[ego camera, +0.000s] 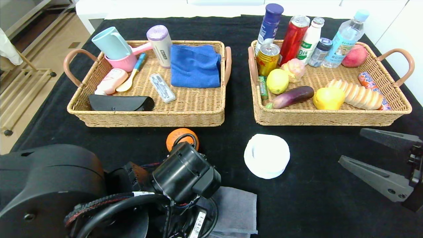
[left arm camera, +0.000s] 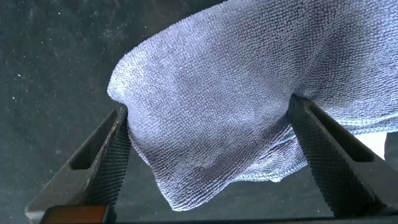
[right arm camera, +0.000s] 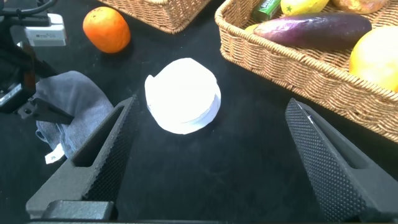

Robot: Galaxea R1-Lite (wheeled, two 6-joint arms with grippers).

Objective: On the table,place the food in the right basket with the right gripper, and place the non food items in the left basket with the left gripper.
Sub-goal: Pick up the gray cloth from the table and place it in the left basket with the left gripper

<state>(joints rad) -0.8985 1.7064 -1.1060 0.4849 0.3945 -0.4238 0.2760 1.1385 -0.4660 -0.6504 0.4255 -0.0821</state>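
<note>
The grey towel lies on the black table at the near edge. In the left wrist view my left gripper is open, its fingers on either side of the towel; in the head view the arm hides it. The orange sits just beyond the left arm. The white roll lies mid-table. My right gripper is open and empty to the roll's right, above bare cloth. The pear and bread loaf lie in the right basket. The clear tool case lies in the left basket.
The right basket also holds bottles, cans, a lemon, an eggplant and a peach. The left basket holds a blue cloth, cups, a black case and other items. My bulky left arm fills the near left.
</note>
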